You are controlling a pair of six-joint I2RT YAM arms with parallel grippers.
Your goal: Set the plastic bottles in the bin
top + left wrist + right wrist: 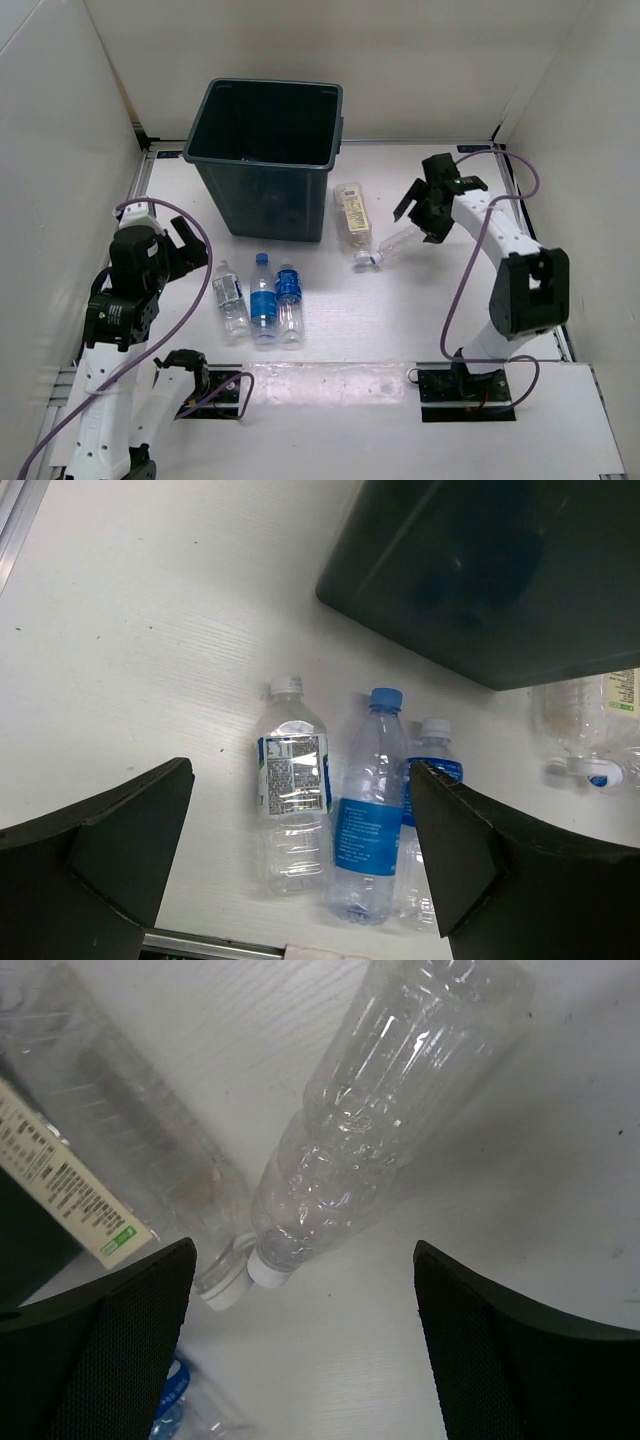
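Bin stands upright toward the far edge of the worktop, left of centre. All five bottles lie flat on the worktop, outside it.

Three blue-label bottles lie side by side just in front of the bin, toward the near-left corner, caps pointing at the bin. Cream-label bottle lies just beside the bin's right wall, cap toward the near edge. Plain bottle lies angled next to it, on the right-edge side. Their two caps meet near mid-worktop and look touching, but it's too close to call.

Left gripper is released, jaws wide, hovering by the left edge just left of the blue-label row, holding nothing. Right gripper is also spread wide, poised over the plain bottle's body, fingers clear of it.
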